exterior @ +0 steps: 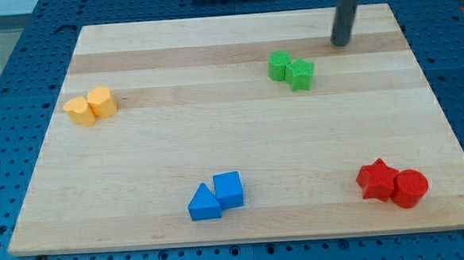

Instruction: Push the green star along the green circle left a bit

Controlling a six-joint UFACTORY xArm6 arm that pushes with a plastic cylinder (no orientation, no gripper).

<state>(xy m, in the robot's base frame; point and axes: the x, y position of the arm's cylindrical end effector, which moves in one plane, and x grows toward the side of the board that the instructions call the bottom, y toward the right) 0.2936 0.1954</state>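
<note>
The table (243,185) is a pale wooden board with lengthwise grain bands, lying on a blue perforated base that shows on all sides of it. At the view's top edge a dark fixture is partly visible above the board.

The arm shows only as a straight dark rod coming down from the view's top right, nearly upright. My tip (341,43) rests near the board's top edge, up and to the right of the green pair and clearly apart from it. The tool is a plain rod with no jaws, so nothing on it spreads, presses together or pinches.

At the view's left, two yellow blocks (91,106) sit touching; their shapes are hard to make out. Low in the middle, a blue triangle (203,204) touches a blue cube (229,189) on its right. Up and right of centre, the green circle (278,65) and the green star (300,75) touch, the star on the right and slightly lower. At the bottom right, a red star (377,179) touches a red circle (410,188). No block lies between my tip and the green star.
</note>
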